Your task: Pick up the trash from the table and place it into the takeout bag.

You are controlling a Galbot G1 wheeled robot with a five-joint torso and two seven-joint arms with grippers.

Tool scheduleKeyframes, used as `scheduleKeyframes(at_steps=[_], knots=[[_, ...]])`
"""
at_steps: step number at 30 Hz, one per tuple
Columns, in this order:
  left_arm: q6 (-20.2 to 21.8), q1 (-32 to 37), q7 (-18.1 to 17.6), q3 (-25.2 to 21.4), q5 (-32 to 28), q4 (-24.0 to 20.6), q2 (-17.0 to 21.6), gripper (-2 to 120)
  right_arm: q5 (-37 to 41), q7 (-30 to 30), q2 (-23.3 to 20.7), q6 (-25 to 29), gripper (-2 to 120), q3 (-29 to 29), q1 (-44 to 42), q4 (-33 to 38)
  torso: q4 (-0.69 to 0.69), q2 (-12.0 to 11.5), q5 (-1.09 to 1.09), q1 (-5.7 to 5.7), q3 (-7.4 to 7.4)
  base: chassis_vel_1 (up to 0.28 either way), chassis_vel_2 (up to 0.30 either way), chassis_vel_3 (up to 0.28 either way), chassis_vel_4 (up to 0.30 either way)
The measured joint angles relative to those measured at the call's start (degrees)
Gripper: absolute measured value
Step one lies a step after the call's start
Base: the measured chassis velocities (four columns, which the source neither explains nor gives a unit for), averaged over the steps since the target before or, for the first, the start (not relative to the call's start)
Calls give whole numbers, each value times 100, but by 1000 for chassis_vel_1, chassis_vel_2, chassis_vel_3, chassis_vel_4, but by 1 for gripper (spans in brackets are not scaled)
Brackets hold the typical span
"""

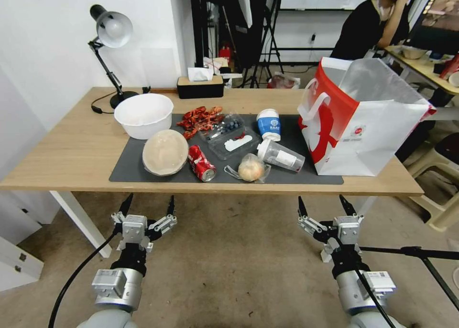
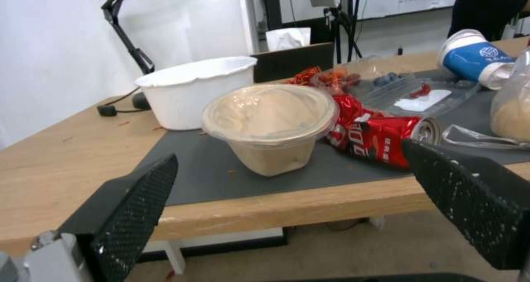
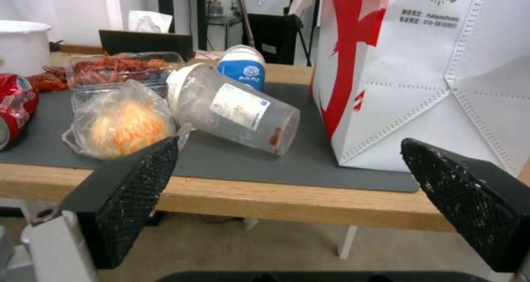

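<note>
Phone number on takeout bag [image 3: 442, 66]: 010-58103551.

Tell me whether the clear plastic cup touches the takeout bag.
Apart. The right wrist view shows bare grey mat between the clear plastic cup and the takeout bag.

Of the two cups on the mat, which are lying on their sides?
The clear lidded plastic cup, tipped over beside the takeout bag with its white lid pointing away from the bag. The blue-white paper cup behind it is lying on its side too.
</note>
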Motion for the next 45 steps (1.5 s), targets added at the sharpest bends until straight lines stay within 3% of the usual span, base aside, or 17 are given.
scheduleKeyframes(at_steps=[31,35,36,38,40,43,44,45], knots=[[51,-26,0,2,-31,-2,-4,100,9,2,0,-32,100,1,16,3,0,0,0,0,0,0,0,0,0],[498,-254,-5,46,-277,-62,-68,100,115,61,-2,-326,100,54,151,73,0,0,0,-1,0,0,0,0,0],[847,-427,-14,85,-467,-110,-121,100,228,135,-6,-646,100,122,298,156,0,0,0,0,0,0,0,0,0],[1010,-505,-20,100,-555,-132,-145,100,283,169,-8,-798,100,151,369,195,0,0,0,0,0,0,0,0,0],[1452,-723,-34,147,-798,-194,-209,100,441,268,-16,-1241,100,242,572,305,0,0,1,0,0,0,0,0,0],[1491,-745,-35,151,-820,-199,-214,100,448,273,-16,-1260,100,246,581,310,0,0,0,0,0,0,0,0,0],[1881,-993,-20,188,-1084,-240,-287,100,615,376,-22,-1726,100,336,794,431,0,0,0,0,0,0,0,0,0],[1925,-1047,4,194,-1141,-244,-302,100,682,420,-23,-1917,100,375,882,480,-2,0,0,0,0,0,0,0,0]])
